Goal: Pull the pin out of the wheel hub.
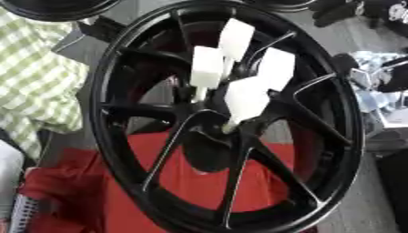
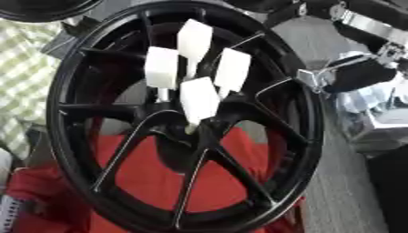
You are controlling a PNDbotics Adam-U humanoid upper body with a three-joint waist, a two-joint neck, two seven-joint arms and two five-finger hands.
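Wheel hub [image 1: 231,118], one black spoked rim lying flat, four white pins [image 2: 199,100] stuck in its centre, right hand [image 2: 363,73] beside the rim, can't tell its fingers, red cloth [image 1: 199,182] underneath

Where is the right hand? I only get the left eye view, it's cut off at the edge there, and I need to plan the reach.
Observer: The right hand is beside the wheel's right rim, about level with the white pins and not on them.
Operator: Which way does its arm come in?
Observer: The right arm comes down from the upper right corner, with a silver band across it.
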